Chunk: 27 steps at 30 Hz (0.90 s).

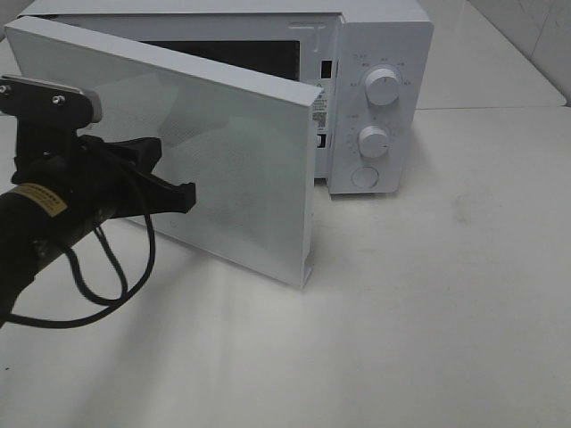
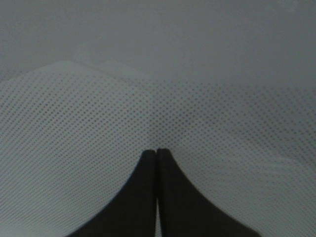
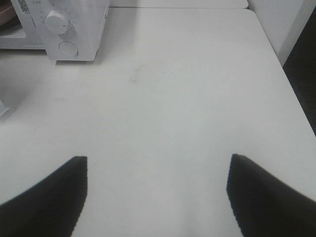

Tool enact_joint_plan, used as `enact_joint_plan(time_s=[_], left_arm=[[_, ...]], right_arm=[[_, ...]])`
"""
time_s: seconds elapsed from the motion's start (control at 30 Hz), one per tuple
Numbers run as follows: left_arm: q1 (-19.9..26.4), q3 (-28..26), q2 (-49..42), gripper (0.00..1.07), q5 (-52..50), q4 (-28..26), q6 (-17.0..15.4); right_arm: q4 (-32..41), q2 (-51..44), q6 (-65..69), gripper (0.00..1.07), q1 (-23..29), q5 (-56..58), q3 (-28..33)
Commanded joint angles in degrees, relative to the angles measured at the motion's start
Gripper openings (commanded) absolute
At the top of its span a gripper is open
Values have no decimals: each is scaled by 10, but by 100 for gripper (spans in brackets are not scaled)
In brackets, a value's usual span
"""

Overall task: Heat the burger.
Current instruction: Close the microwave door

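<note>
The burger is hidden in every view. A white microwave (image 1: 379,53) stands at the back of the table, its door (image 1: 232,160) swung partly open toward the front left. My left gripper (image 1: 189,198) is shut with nothing between its fingers, its tips right at the outer face of the door. The left wrist view shows the closed tips (image 2: 157,150) against the door's dotted window mesh (image 2: 98,128). My right gripper (image 3: 157,165) is open and empty above the bare table, to the right of the microwave (image 3: 74,24); it is outside the exterior view.
The microwave panel has two round knobs (image 1: 383,86) (image 1: 373,142) and a round button (image 1: 364,176). The white table (image 1: 428,312) stretches in front and to the right. Its right edge (image 3: 291,89) shows in the right wrist view. A black cable (image 1: 98,285) loops under my left arm.
</note>
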Motion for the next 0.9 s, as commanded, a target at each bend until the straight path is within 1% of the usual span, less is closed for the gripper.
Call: enact_joint_plan(time_s=[0.03,0.07,0.1,0.17,0.23,0.27,0.3,0.37,0.4,0.43,0.47,0.5,0.53,0.57,0.6,0.63,0.67,0.73,0.77,0.83,0.87,0.9], left_arm=[[-14,-28,14,0,-7,-30,14],[-17,-38,19,0,-7,-37,20],[-17,-38,19,0,-7,-37,20],[-30,-81,42,0,1,-64,44],[-31,-90,46,0,7,-68,49],[-36,-112,54,0,19,-77,58],[-36,-112,54,0,19,-77,58],[-37,-143,66,0,36,-88,69],[-37,-143,66,0,36,-88,69],[-37,-154,70,0,41,-94,70],[-37,-174,80,0,49,-111,77],[-37,-174,80,0,49,-111,77],[-37,-186,85,0,56,-123,84],[-37,-210,93,0,62,-142,102],[-37,-210,93,0,62,-142,102],[-37,-227,99,0,72,-150,119],[-37,-227,99,0,72,-150,119],[-37,-257,106,0,85,-169,139],[-37,-257,106,0,85,-169,139],[-37,-280,116,0,88,-193,158],[-37,-280,116,0,88,-193,158],[-37,-294,122,0,90,-203,160]], right_arm=[[1,-15,1,75,-5,-4,-1],[1,-15,1,75,-5,-4,-1],[1,-15,1,75,-5,-4,-1],[1,-15,1,75,-5,-4,-1],[1,-15,1,75,-5,-4,-1],[1,-15,1,75,-5,-4,-1],[1,-15,1,75,-5,-4,-1],[1,-15,1,75,-5,-4,-1],[1,-15,1,75,-5,-4,-1],[1,-15,1,75,-5,-4,-1],[1,-15,1,75,-5,-4,-1],[1,-15,1,75,-5,-4,-1],[1,-15,1,75,-5,-4,-1],[1,-15,1,75,-5,-4,-1],[1,-15,1,75,-5,-4,-1],[1,-15,1,75,-5,-4,-1],[1,-15,1,75,-5,-4,-1],[1,-15,1,75,-5,-4,-1],[1,-15,1,75,-5,-4,-1],[1,-15,1,75,-5,-4,-1],[1,-15,1,75,-5,-4,-1],[1,-15,1,75,-5,-4,-1]])
